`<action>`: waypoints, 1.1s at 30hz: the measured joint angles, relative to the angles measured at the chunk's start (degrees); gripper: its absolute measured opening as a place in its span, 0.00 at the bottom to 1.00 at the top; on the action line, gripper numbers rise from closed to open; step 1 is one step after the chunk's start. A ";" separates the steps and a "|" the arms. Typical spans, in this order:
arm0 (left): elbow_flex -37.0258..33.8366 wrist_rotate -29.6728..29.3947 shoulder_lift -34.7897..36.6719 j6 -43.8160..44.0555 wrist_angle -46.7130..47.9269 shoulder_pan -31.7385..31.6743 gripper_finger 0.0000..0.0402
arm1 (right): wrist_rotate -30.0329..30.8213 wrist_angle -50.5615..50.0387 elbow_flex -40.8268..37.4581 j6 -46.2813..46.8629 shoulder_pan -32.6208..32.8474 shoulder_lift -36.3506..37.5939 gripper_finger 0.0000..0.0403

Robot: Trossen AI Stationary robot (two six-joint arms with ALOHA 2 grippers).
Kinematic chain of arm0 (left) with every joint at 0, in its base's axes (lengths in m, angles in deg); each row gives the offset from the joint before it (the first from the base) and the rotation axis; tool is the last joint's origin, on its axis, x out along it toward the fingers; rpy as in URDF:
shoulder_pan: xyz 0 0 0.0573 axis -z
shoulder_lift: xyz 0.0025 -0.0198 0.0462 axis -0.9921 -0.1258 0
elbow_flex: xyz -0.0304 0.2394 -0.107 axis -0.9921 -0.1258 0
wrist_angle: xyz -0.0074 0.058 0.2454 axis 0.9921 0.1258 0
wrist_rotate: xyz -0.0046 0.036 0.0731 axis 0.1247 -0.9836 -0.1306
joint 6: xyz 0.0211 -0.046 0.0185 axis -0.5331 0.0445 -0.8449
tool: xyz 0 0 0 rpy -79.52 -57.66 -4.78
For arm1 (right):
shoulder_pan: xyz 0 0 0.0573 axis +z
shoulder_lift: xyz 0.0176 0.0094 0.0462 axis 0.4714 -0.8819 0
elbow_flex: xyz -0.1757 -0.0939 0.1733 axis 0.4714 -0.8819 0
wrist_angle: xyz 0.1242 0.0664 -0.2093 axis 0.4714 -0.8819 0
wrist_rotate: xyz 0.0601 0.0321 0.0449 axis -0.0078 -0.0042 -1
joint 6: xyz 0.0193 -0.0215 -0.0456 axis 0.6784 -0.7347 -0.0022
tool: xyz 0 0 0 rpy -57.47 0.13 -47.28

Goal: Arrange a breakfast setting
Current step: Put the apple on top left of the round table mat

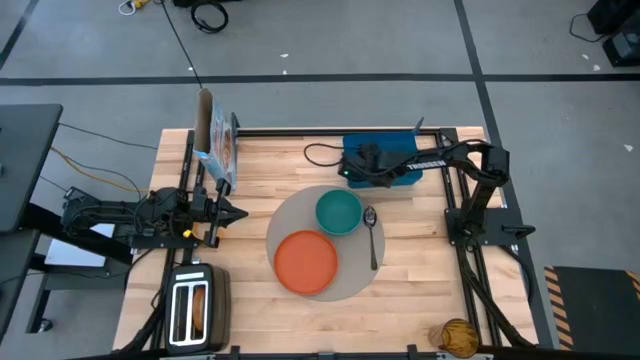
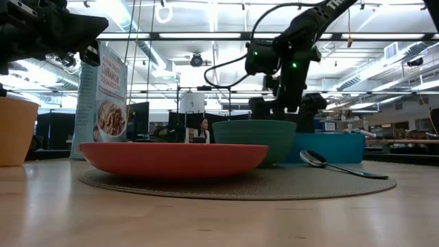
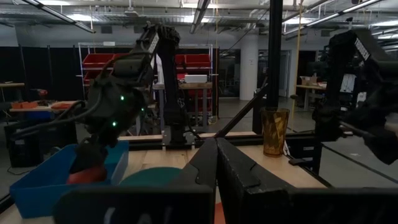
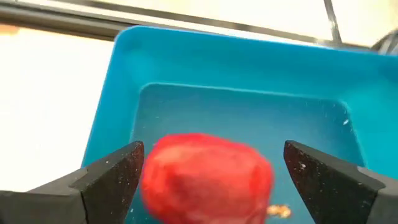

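A round grey-beige mat (image 1: 345, 285) lies mid-table and bears an orange plate (image 1: 306, 260), a teal bowl (image 1: 338, 211) and a metal spoon (image 1: 372, 238). A red apple (image 4: 205, 180) lies in the blue tray (image 1: 400, 178) at the far side. My right gripper (image 4: 213, 149) is open above the tray, one finger on either side of the apple. My left gripper (image 1: 238, 212) is shut and empty at the table's left. A toast slice stands in the toaster (image 1: 197, 308). The amber-tinted cup (image 1: 455, 335) stands at the near right corner. My right gripper comes at the apple from above, with one finger (image 4: 115, 177) close against the apple's side and the other (image 4: 323, 177) a little apart from it. Whether a finger touches the apple, I cannot tell.
A cereal box (image 1: 218, 148) stands upright at the far left, just beyond my left gripper. The silver toaster sits at the near left corner. Bare wood lies to the right of the mat (image 1: 420, 250) and along the near edge.
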 joint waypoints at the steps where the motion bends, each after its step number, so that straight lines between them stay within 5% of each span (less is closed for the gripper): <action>1: 0.01 0.00 -0.01 0.01 -0.02 0.02 0.02 | 0.00 -0.86 0.66 -0.73 0.14 0.00 0.98; 9: -0.01 0.00 0.00 0.02 -0.02 0.00 0.02 | -2.63 -6.07 1.85 -2.92 -0.18 0.02 0.98; 19: 0.01 0.00 0.00 0.00 0.00 0.02 0.02 | -1.69 -25.30 1.91 14.72 -0.27 0.45 0.93; 33: -0.01 0.00 0.00 0.02 -0.02 0.02 0.02 | -4.23 -37.39 2.88 22.27 -0.31 0.57 0.89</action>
